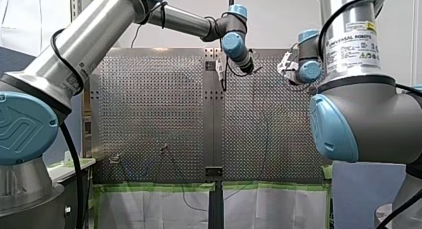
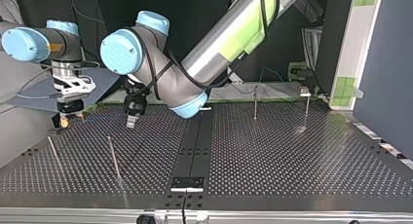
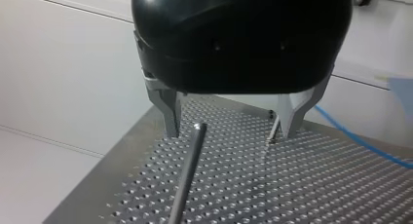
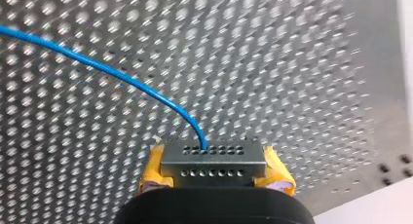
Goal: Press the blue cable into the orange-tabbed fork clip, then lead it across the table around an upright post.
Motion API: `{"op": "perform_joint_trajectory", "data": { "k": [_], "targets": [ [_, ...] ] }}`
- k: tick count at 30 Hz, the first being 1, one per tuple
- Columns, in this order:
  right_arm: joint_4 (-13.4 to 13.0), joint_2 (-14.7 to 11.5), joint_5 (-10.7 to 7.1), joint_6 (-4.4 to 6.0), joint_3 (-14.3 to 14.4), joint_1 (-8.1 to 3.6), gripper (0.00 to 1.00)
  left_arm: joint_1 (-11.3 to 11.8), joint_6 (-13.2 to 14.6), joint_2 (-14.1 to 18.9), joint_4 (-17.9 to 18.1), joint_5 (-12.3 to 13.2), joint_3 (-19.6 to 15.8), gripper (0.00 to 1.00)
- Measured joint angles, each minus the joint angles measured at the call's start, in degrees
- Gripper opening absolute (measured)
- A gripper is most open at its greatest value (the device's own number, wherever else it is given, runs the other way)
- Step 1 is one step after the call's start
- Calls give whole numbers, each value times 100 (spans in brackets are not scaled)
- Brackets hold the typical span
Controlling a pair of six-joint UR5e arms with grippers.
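**Cable in my right gripper; left gripper empty at a post**

Right side. My right gripper (image 4: pixel 214 158) is low over the perforated table (image 4: pixel 302 63), near the top view's left edge. In the right wrist view its yellow pads (image 4: pixel 275 170) sit on either side of a small perforated metal block. The blue cable (image 4: pixel 126 78) curves across the table and ends at that block. I judge the jaws to be closed on the cable, holding its end so it can be led onward.

Left side. My left gripper (image 3: pixel 231 131) hovers just above the table, beside my right gripper. Its metal fingers (image 3: pixel 170 112) stand wide apart with nothing between them. A thin upright post (image 3: pixel 187 175) rises just ahead of the gap, close to one finger, and a second post (image 3: pixel 272 132) stands near the other. I take this position as readiness to guide or receive the cable at a post.

Task item. The cable runs off from my right gripper over the table, and a stretch of it also shows beyond the left fingers in the left wrist view.

Not confirmed. I cannot pick out the orange-tabbed clip with certainty. An orange patch below my right gripper in the top view could be the tab or the pads. Whether the cable is seated in it cannot be told.
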Motion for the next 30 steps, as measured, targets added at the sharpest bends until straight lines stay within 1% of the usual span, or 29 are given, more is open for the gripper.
{"op": "perform_joint_trajectory", "data": {
  "k": [2,6,14,18,21,24,30],
  "targets": [
    [16,-91,-2,0,1,10,0,-5,-2,8,-85,19,0,99],
    [21,-266,-25,-7,2,29,0,-11,-38,64,-230,196,0,99],
    [-8,-326,-180,-22,2,35,0,-17,-335,283,-294,667,0,99],
    [-43,-363,-315,-25,-1,36,0,-9,-458,318,-389,894,0,99],
    [-58,-417,-457,-26,-11,41,0,3,-540,320,-433,969,0,99],
    [-72,-486,-603,-12,-23,44,0,19,-583,320,-450,990,0,99],
    [-85,-576,-802,2,-46,67,0,66,-700,314,-412,993,0,99]
  ]
}}
